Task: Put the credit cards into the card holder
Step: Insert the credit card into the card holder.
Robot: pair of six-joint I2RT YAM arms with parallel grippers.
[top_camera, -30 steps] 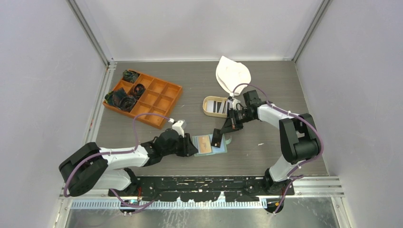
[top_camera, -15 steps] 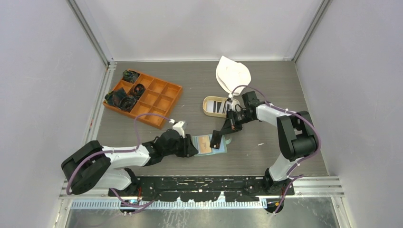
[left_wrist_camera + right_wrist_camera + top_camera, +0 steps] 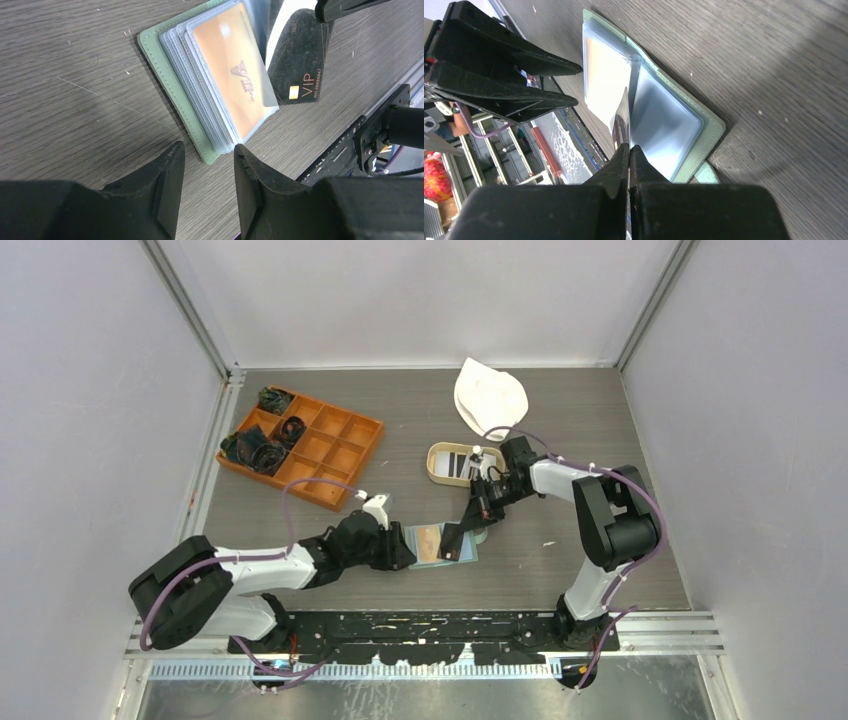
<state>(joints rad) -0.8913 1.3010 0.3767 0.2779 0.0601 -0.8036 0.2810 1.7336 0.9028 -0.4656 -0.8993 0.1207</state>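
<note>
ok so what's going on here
The right gripper is shut on a black VIP card, holding it over the open sage-green card holder, whose clear pocket shows a tan-gold card. The left gripper stands open at the holder's corner. More cards lie in the oval tan tray.

Pale lilac walls (image 3: 90, 390) enclose a grey wood-grain table (image 3: 400, 400).

The right gripper (image 3: 466, 524) has carried its black VIP card (image 3: 452, 541) down and to the left. The card was already over the open card holder (image 3: 462, 557) and now hangs over its right-hand sleeves, lower edge at the plastic. The right arm's elbow has swung slightly leftward.
</note>
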